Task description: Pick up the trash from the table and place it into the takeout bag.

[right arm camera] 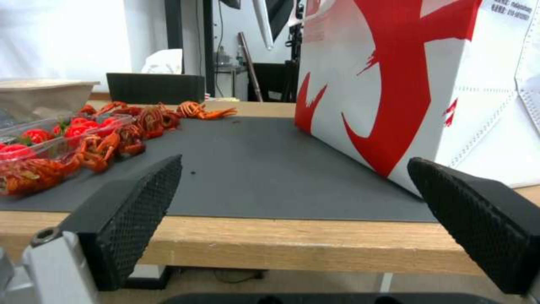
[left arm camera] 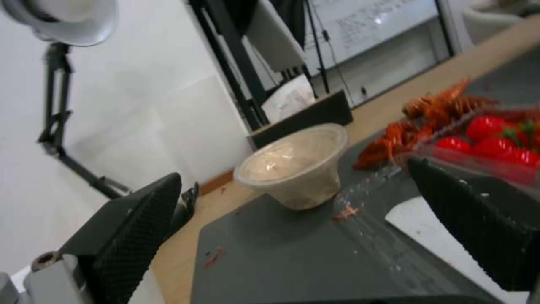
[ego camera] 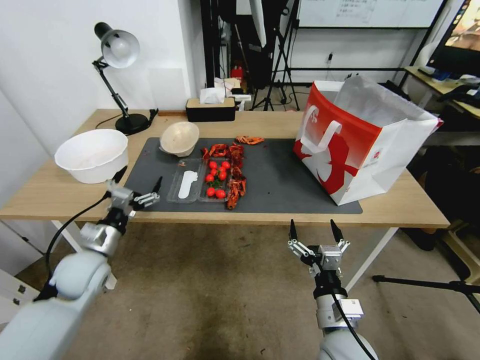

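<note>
The beige bowl (ego camera: 179,138) stands upright on the dark mat (ego camera: 280,175), ahead of the left gripper (ego camera: 138,186), which hovers released and empty at the desk's (ego camera: 410,200) near edge. The takeout bag (ego camera: 360,137) stands open ahead-right of the right gripper (ego camera: 315,230), released and empty near the desk's front edge.

You face a white wall (ego camera: 45,60) with a desk lamp (ego camera: 117,50) near it. Behind, you have a black tissue box (ego camera: 210,109), tripods (ego camera: 280,60) and a whiteboard (ego camera: 370,12). Below lies a bare brownish floor; a monitor (ego camera: 462,40) sits far right.
</note>
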Robot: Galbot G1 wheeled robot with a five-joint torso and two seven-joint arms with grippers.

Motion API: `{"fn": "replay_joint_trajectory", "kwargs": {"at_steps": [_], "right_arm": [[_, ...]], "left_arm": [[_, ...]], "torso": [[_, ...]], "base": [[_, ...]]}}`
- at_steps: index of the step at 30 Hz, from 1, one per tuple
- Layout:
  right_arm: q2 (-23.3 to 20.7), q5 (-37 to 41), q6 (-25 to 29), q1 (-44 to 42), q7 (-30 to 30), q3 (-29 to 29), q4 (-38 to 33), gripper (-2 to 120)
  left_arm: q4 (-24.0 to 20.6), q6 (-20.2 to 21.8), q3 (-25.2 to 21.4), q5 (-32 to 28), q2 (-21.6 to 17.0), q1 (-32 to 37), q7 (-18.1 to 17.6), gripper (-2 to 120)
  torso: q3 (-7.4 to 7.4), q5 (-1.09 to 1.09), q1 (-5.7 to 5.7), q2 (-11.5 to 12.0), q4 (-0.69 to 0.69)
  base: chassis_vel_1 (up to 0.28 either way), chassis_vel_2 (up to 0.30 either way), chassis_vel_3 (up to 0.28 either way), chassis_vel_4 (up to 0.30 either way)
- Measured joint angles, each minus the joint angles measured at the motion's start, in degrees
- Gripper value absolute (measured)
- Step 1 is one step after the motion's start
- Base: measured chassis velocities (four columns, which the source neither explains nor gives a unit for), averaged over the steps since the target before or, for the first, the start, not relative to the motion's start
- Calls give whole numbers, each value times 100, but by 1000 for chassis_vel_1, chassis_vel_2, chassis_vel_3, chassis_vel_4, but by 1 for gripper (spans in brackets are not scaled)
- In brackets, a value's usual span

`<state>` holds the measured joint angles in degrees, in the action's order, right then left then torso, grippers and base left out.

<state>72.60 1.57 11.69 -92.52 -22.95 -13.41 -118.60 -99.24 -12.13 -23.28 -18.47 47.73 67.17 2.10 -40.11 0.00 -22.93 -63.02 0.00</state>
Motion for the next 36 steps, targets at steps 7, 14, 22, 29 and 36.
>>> {"fn": "replay_joint_trajectory", "kwargs": {"at_steps": [7,14,22,29,36], "right_arm": [[25,-4,-18,23,-1,20,2,100],[35,-9,-29,60,-1,30,30,100],[77,-13,-38,43,-2,-4,36,100],[87,-13,-39,40,-9,-57,33,100],[115,-13,-39,34,-11,-87,34,100]], "left_arm": [[690,73,753,240,-487,-1045,208,100],[1153,107,1510,287,-573,-2075,254,100],[1750,44,2462,372,-441,-2841,385,100],[2126,-55,2842,474,-248,-3206,421,100],[2449,-93,3102,507,-109,-3597,421,100]], "torso": [[0,-1,0,0,0],[0,0,0,0,0],[0,0,0,0,1],[0,0,1,0,-1],[0,1,1,0,-1]], "base": [[0,0,0,0],[0,0,0,0],[0,0,0,0],[0,0,0,0],[0,0,0,0]]}}
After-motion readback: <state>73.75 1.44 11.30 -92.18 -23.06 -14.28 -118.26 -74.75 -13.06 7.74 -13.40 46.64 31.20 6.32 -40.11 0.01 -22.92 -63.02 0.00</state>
